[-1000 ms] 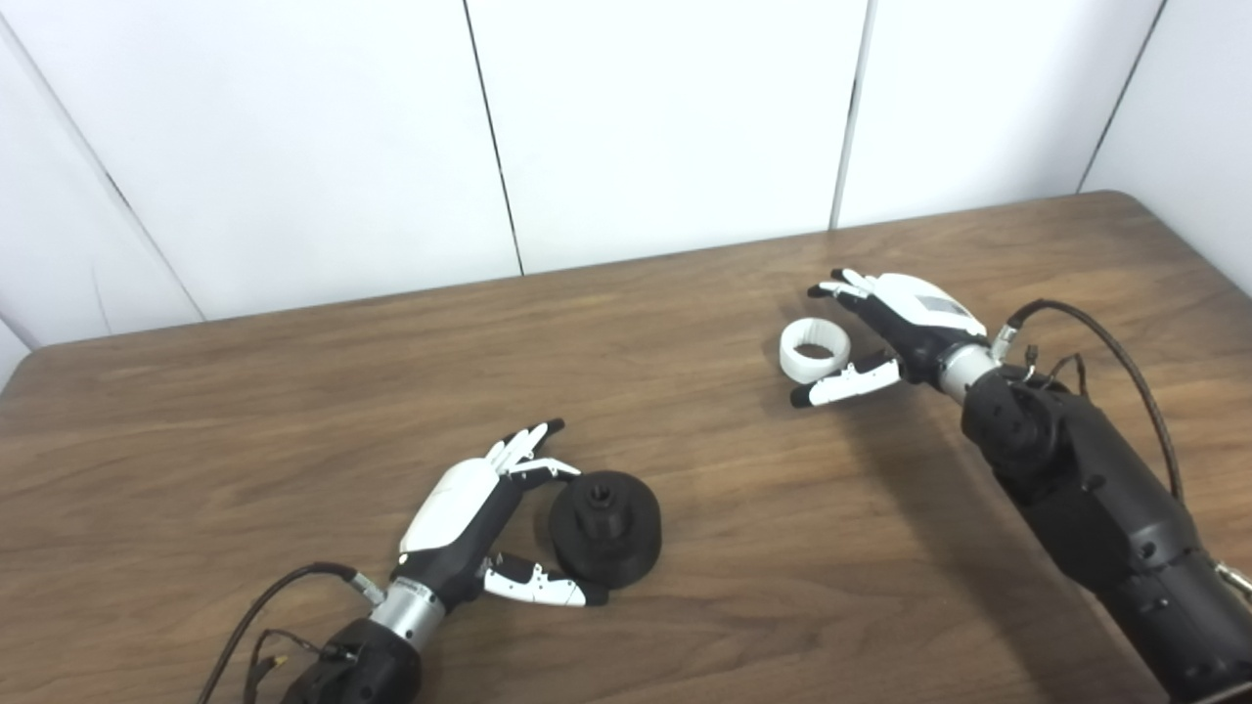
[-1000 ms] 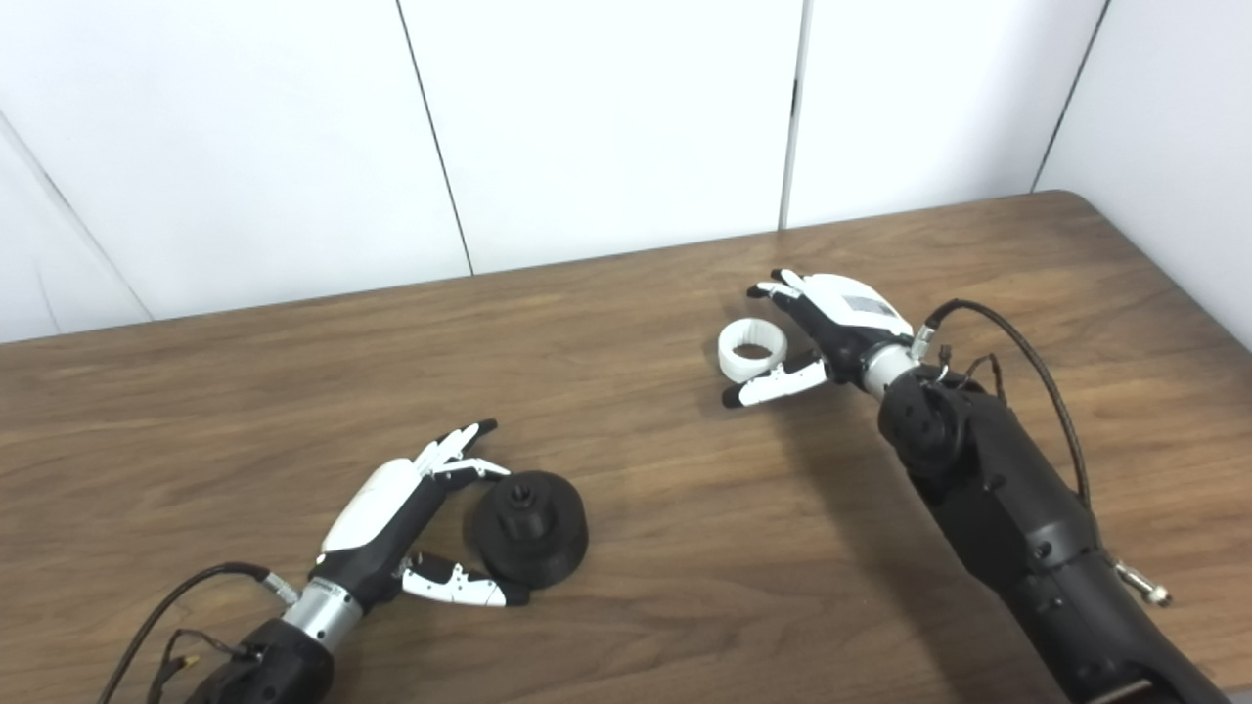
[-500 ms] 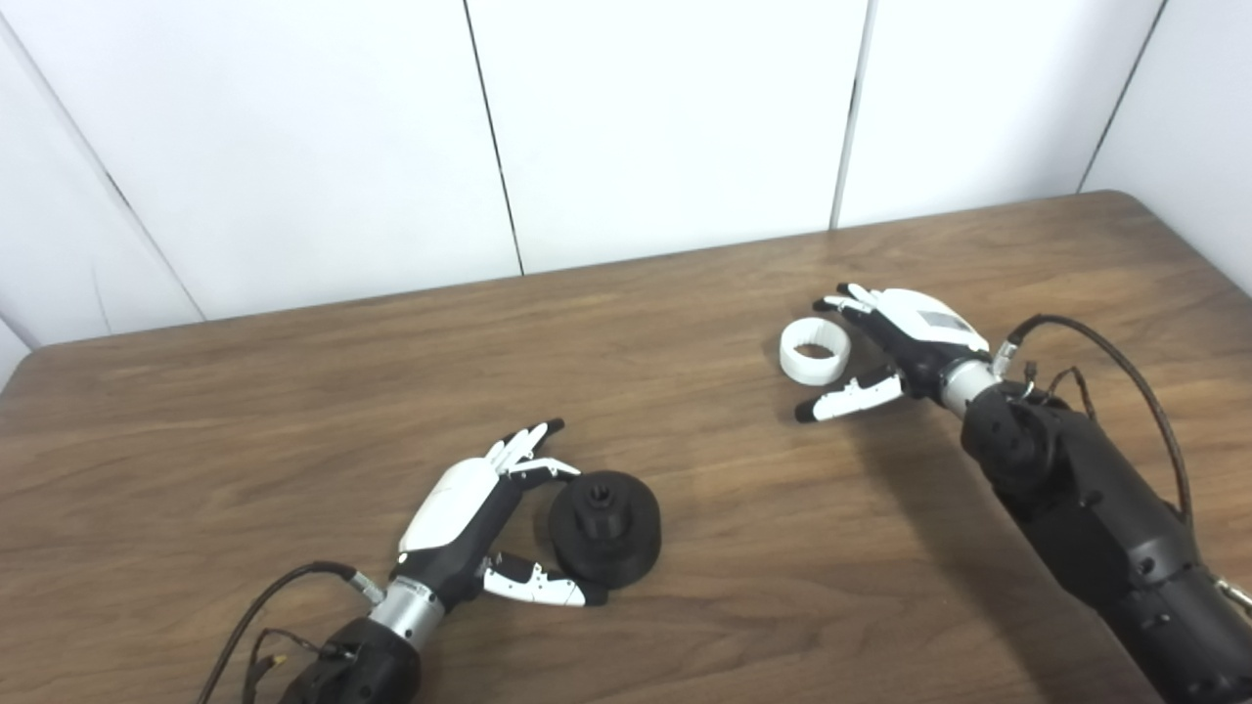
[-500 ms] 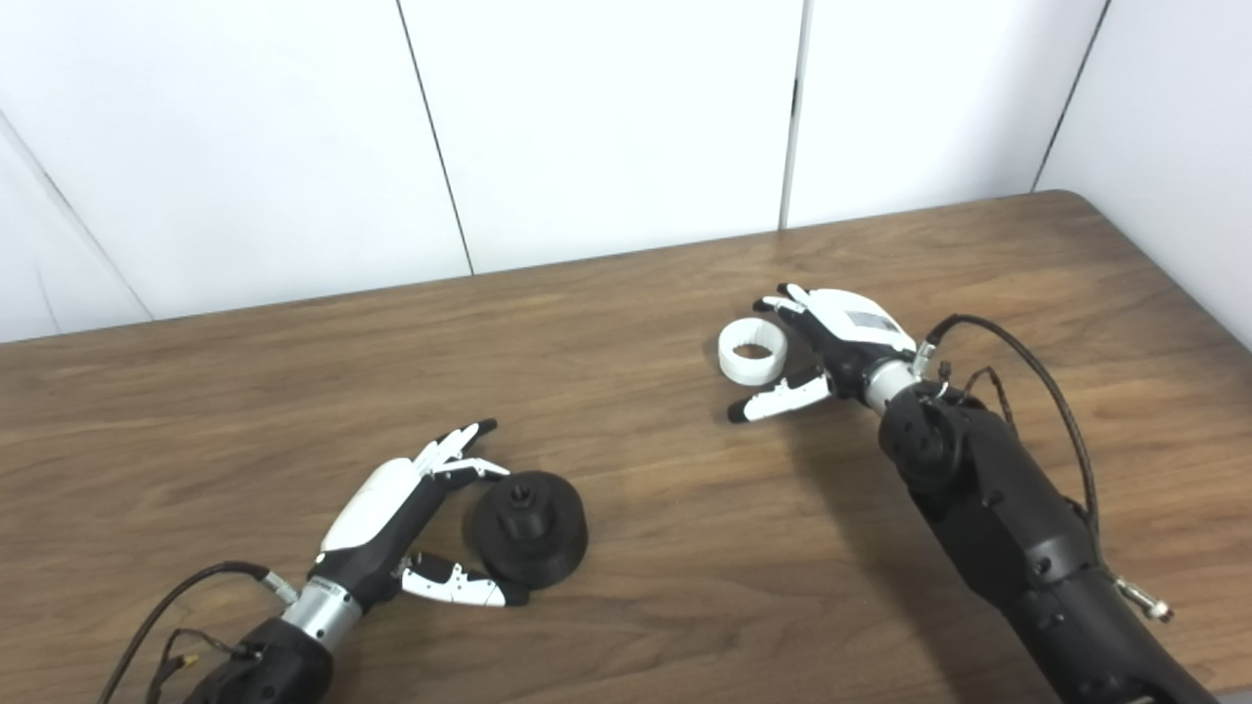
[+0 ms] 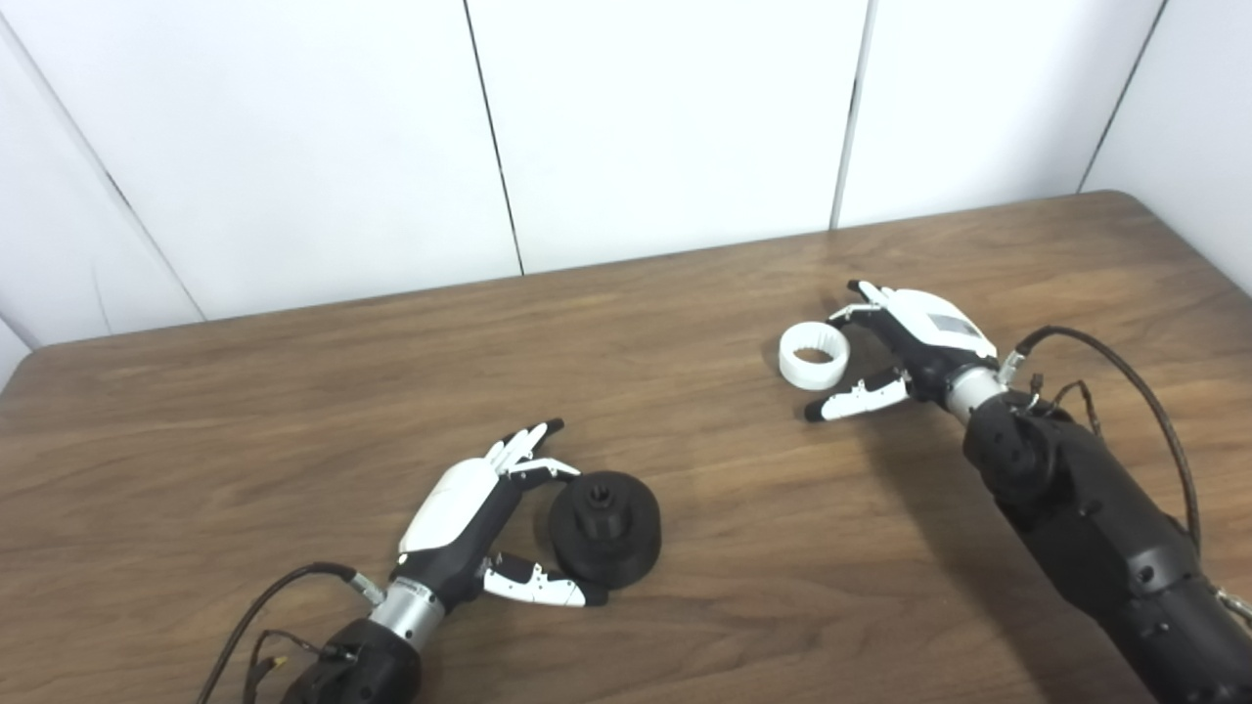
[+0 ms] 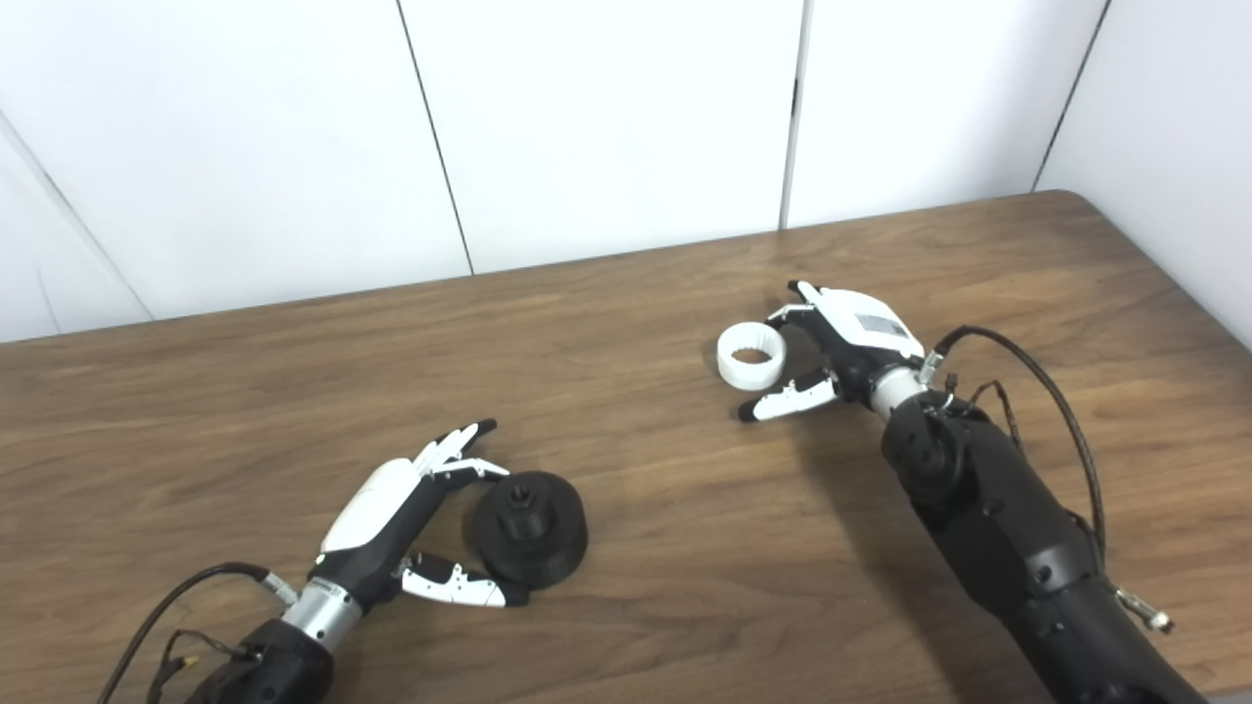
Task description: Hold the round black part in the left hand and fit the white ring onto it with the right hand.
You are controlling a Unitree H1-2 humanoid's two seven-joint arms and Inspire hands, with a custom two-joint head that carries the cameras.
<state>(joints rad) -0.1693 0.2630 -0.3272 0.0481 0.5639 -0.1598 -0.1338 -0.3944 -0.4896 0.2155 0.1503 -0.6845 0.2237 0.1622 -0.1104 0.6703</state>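
Wood table fills the lower view, white wall panels behind. Right arm comes in from 4 o'clock; right hand sits w/ fingers wide apart, holding nothing, white ring flat on table just at its 9 o'clock, btwn fingers & thumb. Left hand at 7 o'clock, also spread wide, round black part just at its 3 o'clock on the table, thumb tip by its rim; contact unclear.
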